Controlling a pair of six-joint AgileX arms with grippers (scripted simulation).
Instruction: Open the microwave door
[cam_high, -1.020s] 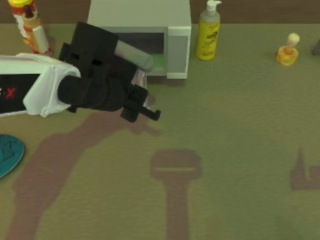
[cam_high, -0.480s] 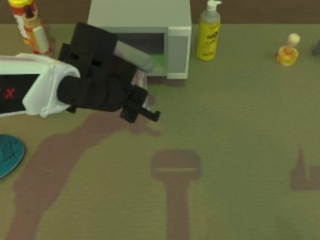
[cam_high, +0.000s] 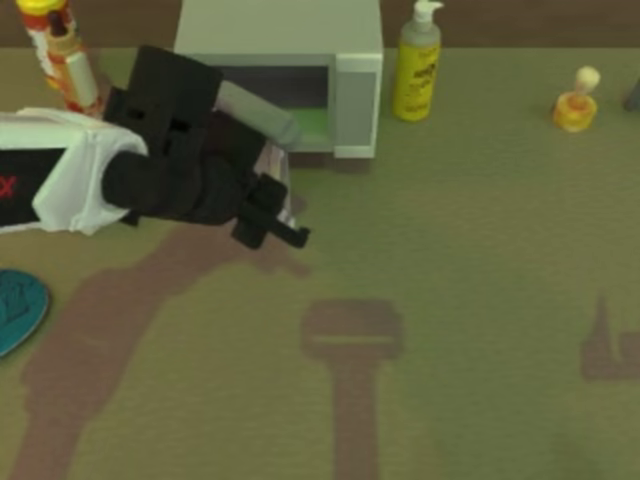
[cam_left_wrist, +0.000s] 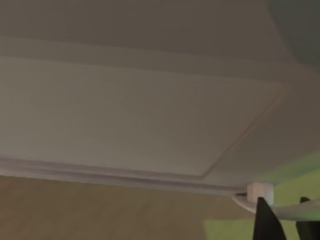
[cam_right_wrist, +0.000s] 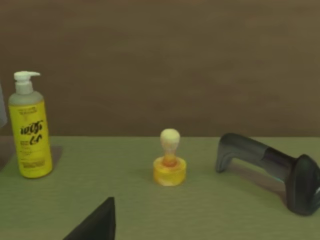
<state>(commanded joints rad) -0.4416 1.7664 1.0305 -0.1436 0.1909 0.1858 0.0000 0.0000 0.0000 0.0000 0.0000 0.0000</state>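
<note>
A green-brown table (cam_high: 460, 250) fills the view from above. At its far edge sits the microwave (cam_high: 285, 40), a boxy white-grey oven whose cavity stands exposed, showing a strip of green inner floor beside the plain grey control panel (cam_high: 357, 100). The microwave door (cam_high: 262, 112) is swung partway out toward the table's front, angled across the opening, with its free edge running down to the left gripper (cam_high: 282, 225). That gripper, black and at the end of the white-sleeved left arm, sits just in front of the oven at the door's edge; from the left wrist camera, the door's pale panel (cam_left_wrist: 130, 115) fills the picture with dark fingertips (cam_left_wrist: 265, 220) at a small white handle piece, and whether the jaws clench it cannot be told. Well to the jaws' right stand a yellow pump bottle (cam_high: 417, 65) and a small yellow-orange stopper-shaped object (cam_high: 577, 100). Of the right gripper only a dark fingertip is seen, in the right wrist camera.
</note>
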